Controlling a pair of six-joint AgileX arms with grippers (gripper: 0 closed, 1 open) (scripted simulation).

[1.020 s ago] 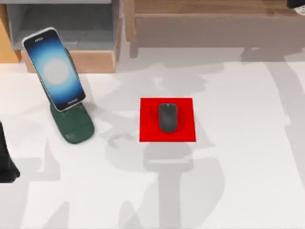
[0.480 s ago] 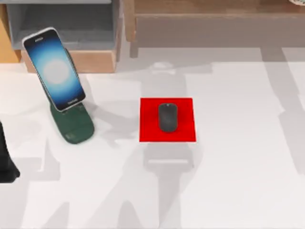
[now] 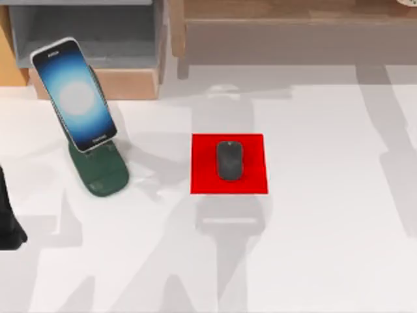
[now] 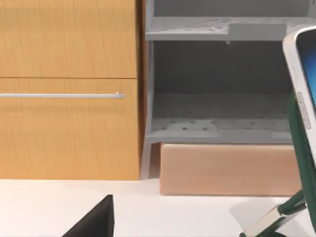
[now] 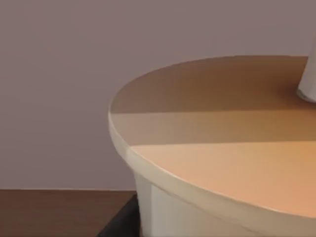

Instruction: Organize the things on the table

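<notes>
Desk (image 3: 326, 248): a broad white top with soft grey shadows across it.
Left arm (image 3: 8, 215): a black shape at the desk's near left edge, well apart from every object.
Left claw (image 4: 94, 224): a dark wedge low in the left wrist view, just above the white desk. How far open it is cannot be told. It touches nothing.
Mouse (image 3: 229, 160): small and dark grey, lying flat near the middle of the desk, with no claw near it.
Red mat (image 3: 202, 179): a small square lying flat under the mouse, which sits about at its centre.
Phone (image 3: 75, 94): white-framed, with a glowing blue-white screen, on the desk's left side. It is propped at a tilt, farther back than the left arm, and its pale edge shows in the left wrist view, apart from the left claw.
Green stand (image 3: 101, 173): dark green, its foot on the desk, carrying the phone.
Wooden drawer unit (image 4: 69, 128): orange-brown with a thin metal handle, at the back left.
Grey shelf unit (image 4: 222, 103): open compartments behind the phone, set on a pale wooden block.
Wooden ledge (image 3: 293, 10): a long brown piece across the far centre and right.
Cup (image 5: 222, 163): beige, its round lid very close in the right wrist view.
Straw (image 5: 308, 81): white, rising from the lid.
Right claw (image 5: 121, 222): a dark sliver just beside the cup's wall. Whether it grips the cup, or how wide it stands, cannot be told.
</notes>
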